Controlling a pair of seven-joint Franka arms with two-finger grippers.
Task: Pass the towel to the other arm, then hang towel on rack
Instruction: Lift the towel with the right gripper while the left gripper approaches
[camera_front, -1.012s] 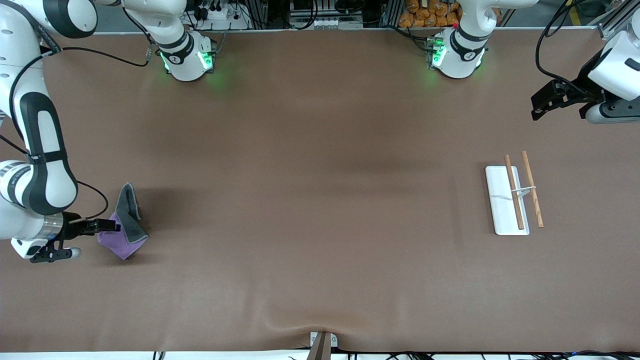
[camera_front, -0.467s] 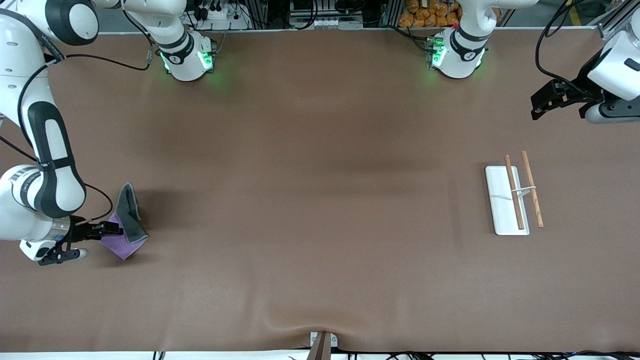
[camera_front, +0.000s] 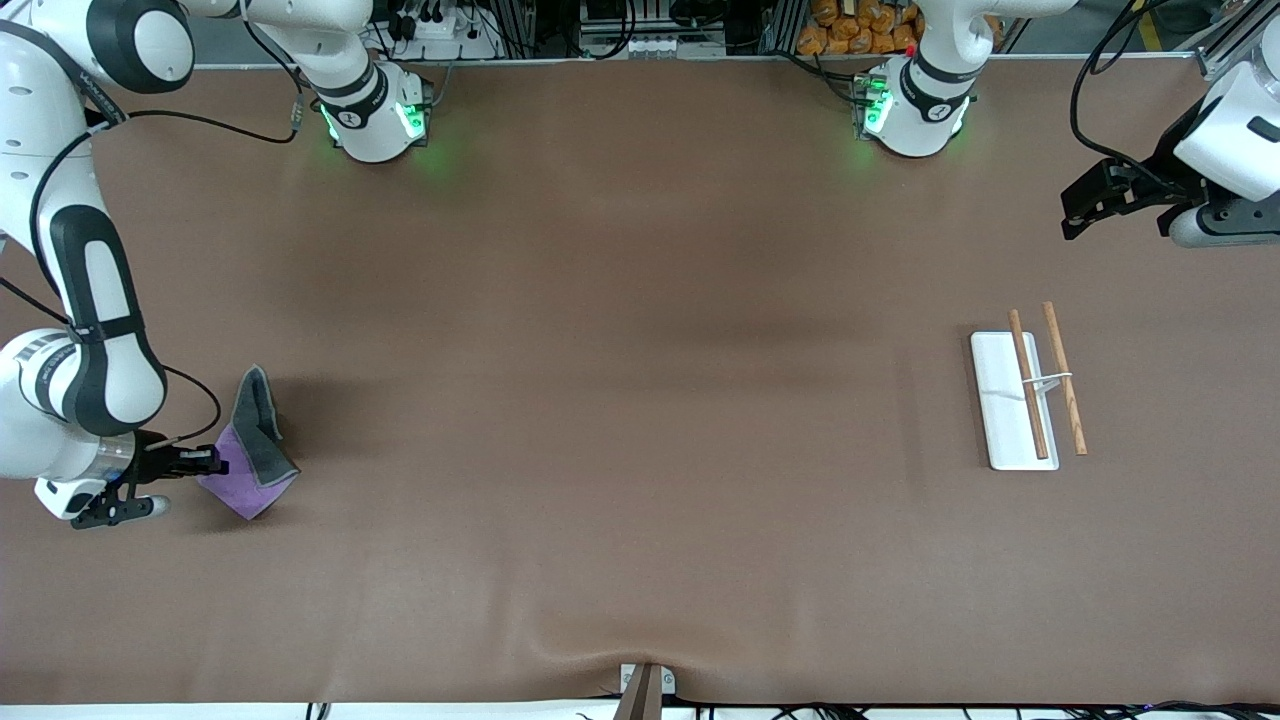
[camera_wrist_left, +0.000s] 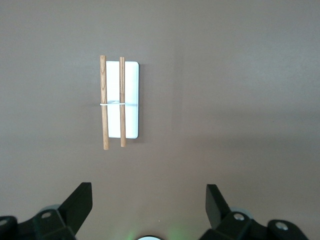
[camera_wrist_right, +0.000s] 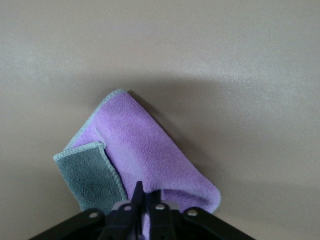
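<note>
The towel (camera_front: 252, 460), purple with a dark grey folded face, lies crumpled at the right arm's end of the table. My right gripper (camera_front: 212, 461) is shut on its edge. In the right wrist view the towel (camera_wrist_right: 145, 155) spreads out from the closed right gripper (camera_wrist_right: 148, 195). The rack (camera_front: 1008, 400), a white base with two brown rods and a wire crosspiece, lies toward the left arm's end. My left gripper (camera_front: 1085, 210) waits open and empty, raised near the table's edge, and its wrist view shows the rack (camera_wrist_left: 129, 100) below the left gripper (camera_wrist_left: 149, 205).
The brown table mat (camera_front: 640, 400) covers the whole table. A small metal bracket (camera_front: 645, 685) sits at the table edge nearest the camera. The arm bases (camera_front: 375, 115) stand along the edge farthest from the camera.
My right gripper has moved down slightly toward the table and closed on the towel. The left arm has not moved.
</note>
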